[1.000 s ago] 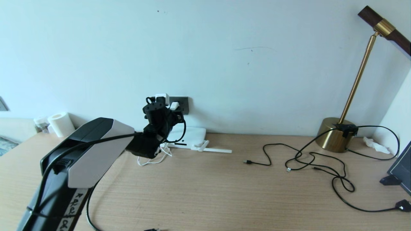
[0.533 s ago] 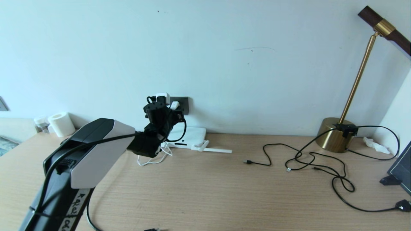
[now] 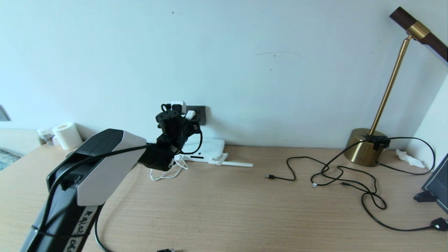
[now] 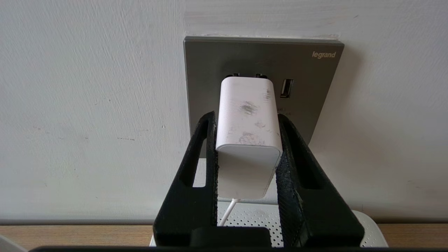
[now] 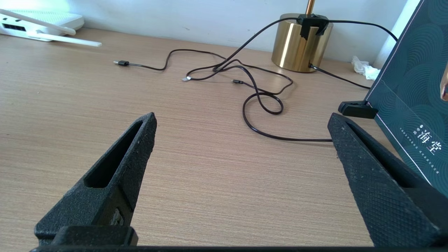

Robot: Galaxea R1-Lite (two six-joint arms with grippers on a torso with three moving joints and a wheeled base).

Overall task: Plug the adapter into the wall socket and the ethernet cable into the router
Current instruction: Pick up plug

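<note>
Left claw (image 4: 246,140) clamped on adapter (image 4: 248,140) at desk's back edge, long axis aimed straight at socket (image 4: 308,87), front end close against the plate. Router (image 3: 210,147) just below. Right claw (image 5: 241,182) wide open, empty, well apart.

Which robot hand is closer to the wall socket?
Left. The left gripper holds the adapter right at the wall socket; the right gripper is open above the desk, apart from it.
</note>
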